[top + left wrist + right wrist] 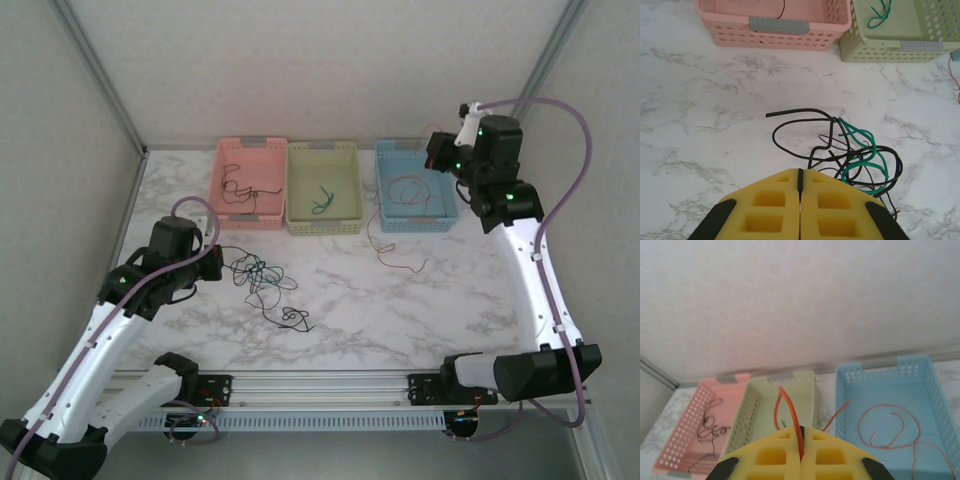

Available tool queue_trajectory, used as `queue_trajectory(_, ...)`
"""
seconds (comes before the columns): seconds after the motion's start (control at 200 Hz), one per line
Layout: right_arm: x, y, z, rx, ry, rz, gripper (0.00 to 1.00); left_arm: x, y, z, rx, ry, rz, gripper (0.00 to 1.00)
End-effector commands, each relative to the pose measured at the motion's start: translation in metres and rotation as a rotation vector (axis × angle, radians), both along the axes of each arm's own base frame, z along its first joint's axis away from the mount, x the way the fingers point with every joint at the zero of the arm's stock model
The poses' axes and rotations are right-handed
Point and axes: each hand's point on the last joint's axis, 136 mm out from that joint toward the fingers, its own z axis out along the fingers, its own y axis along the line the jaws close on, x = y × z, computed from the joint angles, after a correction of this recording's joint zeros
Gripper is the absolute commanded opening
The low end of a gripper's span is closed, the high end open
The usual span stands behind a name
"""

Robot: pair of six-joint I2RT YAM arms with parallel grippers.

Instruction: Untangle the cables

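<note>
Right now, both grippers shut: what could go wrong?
1. The left gripper is shut on nothing, above a black cable knotted with the green cable; pulling may tighten the knot or drag it whole.
2. The right gripper holds the red cable, but a red tail lies on the table outside the blue basket; releasing here could leave it out.

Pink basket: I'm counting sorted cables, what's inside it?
Black cable lies coiled on the floor of the pink basket. The near wall covers a strip of floor behind it, and I cannot tell whether it is one strand or several.
</note>
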Motion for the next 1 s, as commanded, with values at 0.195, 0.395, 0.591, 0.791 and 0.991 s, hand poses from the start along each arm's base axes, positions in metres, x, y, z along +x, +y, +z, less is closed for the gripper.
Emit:
queue_trajectory(0.195, -0.052, -0.009, -0.114, 0.007, 0.302, -0.026, 0.00, -0.001, 0.003, -0.004, 0.015, 0.008, -0.001, 0.00)
queue_trajectory(0.395, -0.087, -0.018, -0.223, -0.016, 0.556, -0.078, 0.00, -0.001, 0.001, -0.005, 0.009, 0.012, -0.010, 0.00)
queue_trajectory(0.591, -0.099, -0.017, -0.304, -0.006, 0.771, -0.132, 0.05, -0.001, 0.001, -0.005, 0.009, 0.011, -0.010, 0.00)
queue_trajectory(0.791, -0.095, -0.017, -0.343, 0.016, 0.846, -0.180, 0.31, -0.002, 0.002, -0.004, 0.008, 0.004, -0.006, 0.00)
queue_trajectory(0.991, -0.084, -0.018, -0.364, 0.006, 0.906, -0.222, 0.49, -0.002, 0.003, -0.003, 0.008, -0.001, -0.004, 0.00)
